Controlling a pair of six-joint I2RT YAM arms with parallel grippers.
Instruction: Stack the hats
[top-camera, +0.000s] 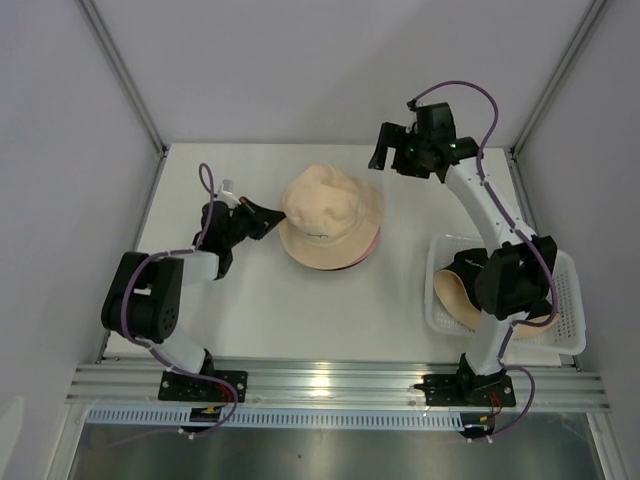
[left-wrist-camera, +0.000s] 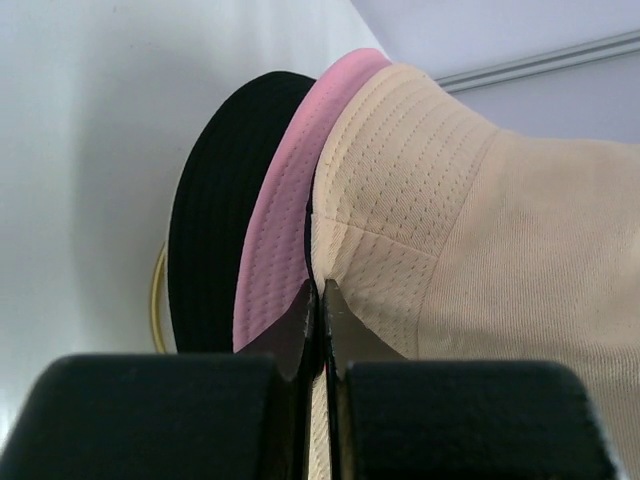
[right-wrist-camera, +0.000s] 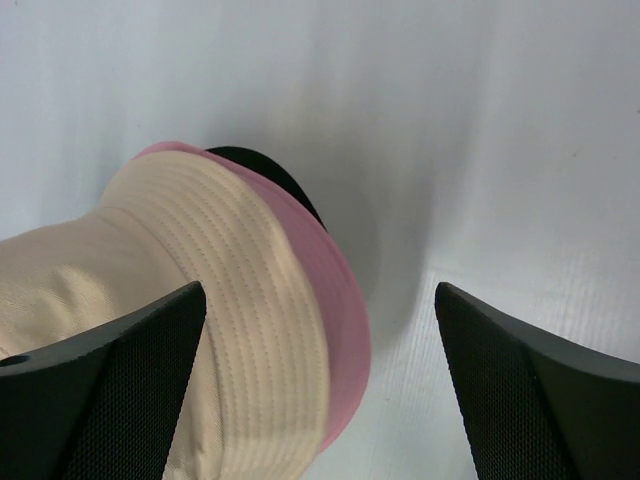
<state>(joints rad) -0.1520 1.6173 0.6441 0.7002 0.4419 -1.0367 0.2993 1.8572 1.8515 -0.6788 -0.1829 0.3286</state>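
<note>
A: On the white table (top-camera: 220, 300), at its middle, stacked three deep: beige hat (top-camera: 330, 212) uppermost, with a soft round crown and a floppy brim. Beneath it, only brim edges of the pink hat (left-wrist-camera: 275, 270) and the black hat (left-wrist-camera: 215, 230).

B: Textures?

A: Beige cloth dotted with tiny pinholes, its brim ridged by rows of stitching. Pink stitched in rows too. Black ribbed in concentric lines. Under the black brim, a thin curve of gold wire (left-wrist-camera: 157, 300), mostly hidden.

B: Left gripper (top-camera: 272, 218)?

A: Low at the stack's left edge. Black fingers (left-wrist-camera: 295, 335) pressed together on the beige brim, with a sliver of beige cloth between them.

B: Right gripper (top-camera: 383, 152)?

A: Raised near the far right of the stack, spread wide, holding nothing. Dark mesh-textured pads (right-wrist-camera: 110, 390) at either side of the wrist view, both cut off by the frame.

B: Elsewhere?

A: Right of the stack, a white mesh basket (top-camera: 570, 320) with more hats (top-camera: 455, 290) inside: a dark crown over a tan brim, largely covered by the right arm. Cannot tell how many.
</note>
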